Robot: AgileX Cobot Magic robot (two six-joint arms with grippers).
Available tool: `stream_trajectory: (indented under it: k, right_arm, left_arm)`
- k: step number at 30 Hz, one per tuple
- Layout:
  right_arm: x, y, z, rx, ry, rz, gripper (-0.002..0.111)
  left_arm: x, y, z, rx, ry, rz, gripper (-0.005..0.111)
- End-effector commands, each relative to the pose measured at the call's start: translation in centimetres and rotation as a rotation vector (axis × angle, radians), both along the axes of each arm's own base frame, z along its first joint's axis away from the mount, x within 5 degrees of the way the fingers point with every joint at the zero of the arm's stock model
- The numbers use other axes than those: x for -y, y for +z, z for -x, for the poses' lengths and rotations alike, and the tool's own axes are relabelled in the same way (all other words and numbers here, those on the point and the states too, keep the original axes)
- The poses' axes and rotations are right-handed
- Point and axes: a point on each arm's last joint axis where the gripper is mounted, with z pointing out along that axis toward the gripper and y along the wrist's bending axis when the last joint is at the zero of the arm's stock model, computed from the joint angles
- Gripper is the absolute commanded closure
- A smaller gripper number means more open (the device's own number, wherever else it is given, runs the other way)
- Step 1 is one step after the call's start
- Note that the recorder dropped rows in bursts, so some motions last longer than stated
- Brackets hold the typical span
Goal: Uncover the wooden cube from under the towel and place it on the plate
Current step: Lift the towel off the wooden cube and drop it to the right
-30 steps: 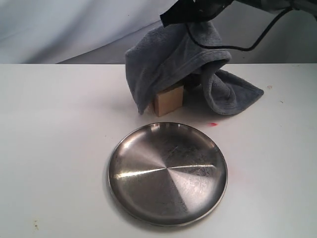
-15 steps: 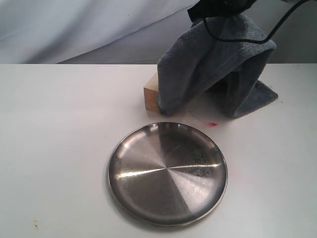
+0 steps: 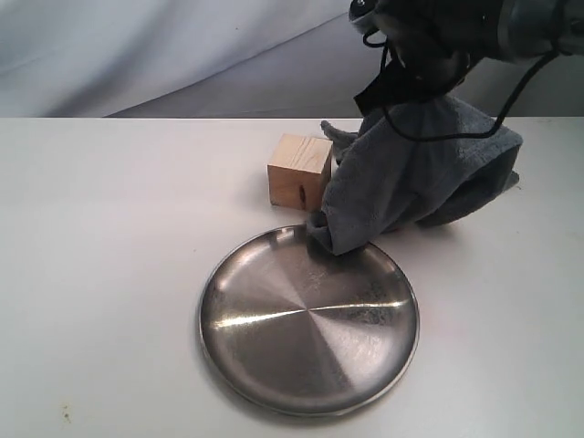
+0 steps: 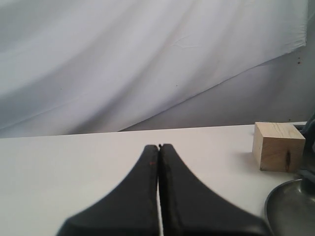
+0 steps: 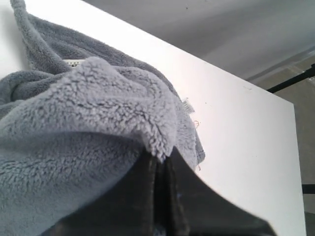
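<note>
The wooden cube [image 3: 299, 171] [image 4: 278, 146] stands bare on the white table just behind the steel plate [image 3: 308, 319] [image 4: 291, 206]. To its right hangs the grey-blue towel [image 3: 418, 175] [image 5: 83, 128], lifted by my right gripper [image 3: 401, 87] [image 5: 161, 155], which is shut on a fold of it. The towel's lower corner drapes onto the plate's far rim, and its left edge is close beside the cube. My left gripper [image 4: 158, 147] is shut and empty, well above the table to the left of the cube, and it does not show in the exterior view.
A white table [image 3: 109, 274] stretches to the left and front of the plate. A pale curtain [image 3: 137, 46] hangs behind it. A black cable [image 3: 511, 82] loops down from the right arm over the towel.
My right gripper has carried the towel rightward and lowered it, so the cube now stands fully uncovered. The towel's lower corner has come to rest on the plate's rim.
</note>
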Motion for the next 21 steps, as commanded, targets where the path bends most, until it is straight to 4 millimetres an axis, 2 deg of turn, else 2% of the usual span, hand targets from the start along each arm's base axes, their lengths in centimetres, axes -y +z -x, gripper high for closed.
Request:
stream_trajectory:
  k: [1,5,9,13,21]
  right_arm:
    - [1.9,-0.2,-1.1,0.087,-0.094,-0.04,0.108]
    - [4.8,-0.2,-2.3,0.098,-0.19,-0.043,0.108]
    - [6.2,-0.2,-2.9,0.099,-0.22,-0.042,0.108]
    - [6.1,-0.2,-3.1,0.103,-0.203,-0.076,0.108]
    - [4.3,-1.1,-2.8,-0.007,-0.09,-0.234,0.108]
  left_arm:
    - [0.0,0.0,0.0,0.01,0.003,0.006,0.107]
    - [0.0,0.0,0.0,0.01,0.003,0.006,0.107]
    - [0.0,0.0,0.0,0.01,0.003,0.006,0.107]
    - [0.0,0.0,0.0,0.01,0.003,0.006,0.107]
    - [0.0,0.0,0.0,0.01,0.003,0.006,0.107]
